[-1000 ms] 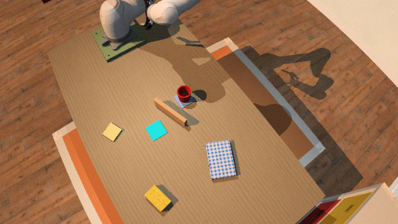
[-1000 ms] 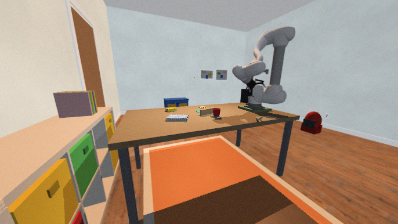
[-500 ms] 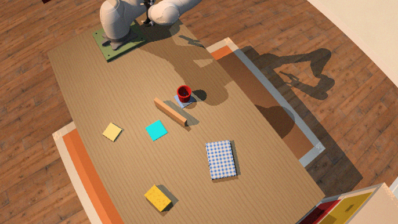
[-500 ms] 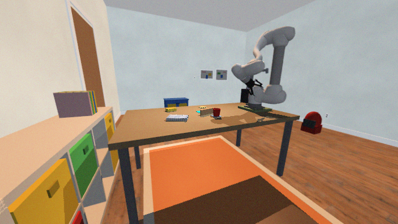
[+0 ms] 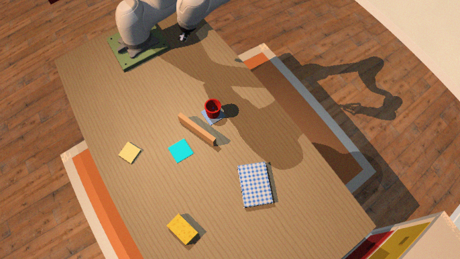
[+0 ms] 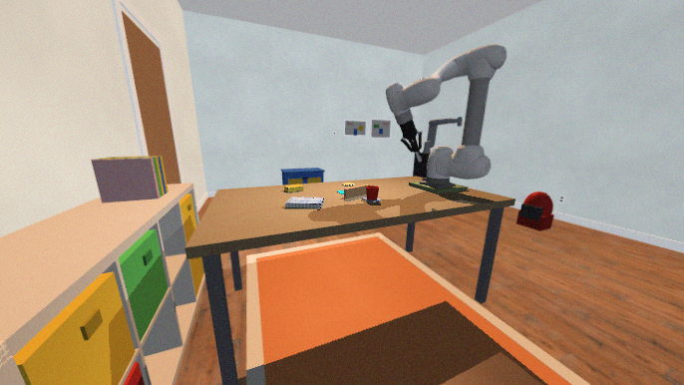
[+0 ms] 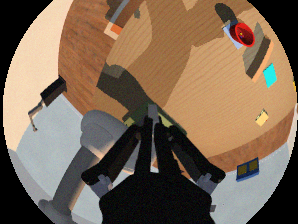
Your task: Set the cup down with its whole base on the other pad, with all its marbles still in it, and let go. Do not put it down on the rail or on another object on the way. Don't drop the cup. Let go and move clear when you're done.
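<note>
Wood-grain table, round red cup

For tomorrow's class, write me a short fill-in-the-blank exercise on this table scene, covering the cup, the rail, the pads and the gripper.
1. The red cup stands on the pale ____ pad.
2. The wooden rail lies between the cup and the ____ pad.
3. The gripper has its fingers ____ and holds nothing.
4. The arm's base sits on a ____ plate.

Missing words: blue; cyan; shut; green
</note>
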Available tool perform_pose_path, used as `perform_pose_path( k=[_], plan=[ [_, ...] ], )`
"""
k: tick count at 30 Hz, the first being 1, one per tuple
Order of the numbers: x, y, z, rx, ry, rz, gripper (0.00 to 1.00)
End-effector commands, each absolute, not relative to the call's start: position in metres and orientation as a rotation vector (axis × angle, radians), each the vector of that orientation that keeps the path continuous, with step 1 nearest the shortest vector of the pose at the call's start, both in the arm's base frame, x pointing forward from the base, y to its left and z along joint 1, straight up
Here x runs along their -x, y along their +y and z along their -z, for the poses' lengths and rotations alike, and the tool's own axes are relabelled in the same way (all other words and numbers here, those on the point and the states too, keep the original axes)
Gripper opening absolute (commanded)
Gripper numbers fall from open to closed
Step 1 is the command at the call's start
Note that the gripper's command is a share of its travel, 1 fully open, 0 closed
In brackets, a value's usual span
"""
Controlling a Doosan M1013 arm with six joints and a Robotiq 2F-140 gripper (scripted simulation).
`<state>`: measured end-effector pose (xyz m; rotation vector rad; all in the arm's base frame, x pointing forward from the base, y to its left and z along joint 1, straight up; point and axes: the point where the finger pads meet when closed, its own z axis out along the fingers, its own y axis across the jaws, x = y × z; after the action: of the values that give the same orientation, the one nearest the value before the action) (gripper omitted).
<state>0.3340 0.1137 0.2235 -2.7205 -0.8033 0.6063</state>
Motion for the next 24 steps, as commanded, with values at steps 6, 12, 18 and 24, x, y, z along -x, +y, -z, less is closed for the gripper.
perform_pose_path(
  k=[6, 12, 18, 24],
  plan=[
    [-0.476, 0.074, -0.252, 3.0, -0.432, -0.336, 0.0],
    [-0.532, 0.053, -0.271, 3.074, -0.261, -0.204, 0.0],
    [-0.637, 0.011, -0.296, 3.132, 0.247, 0.0, 0.0],
    [-0.648, 0.014, -0.264, 3.092, 0.554, 0.0, 0.0]
  ],
)
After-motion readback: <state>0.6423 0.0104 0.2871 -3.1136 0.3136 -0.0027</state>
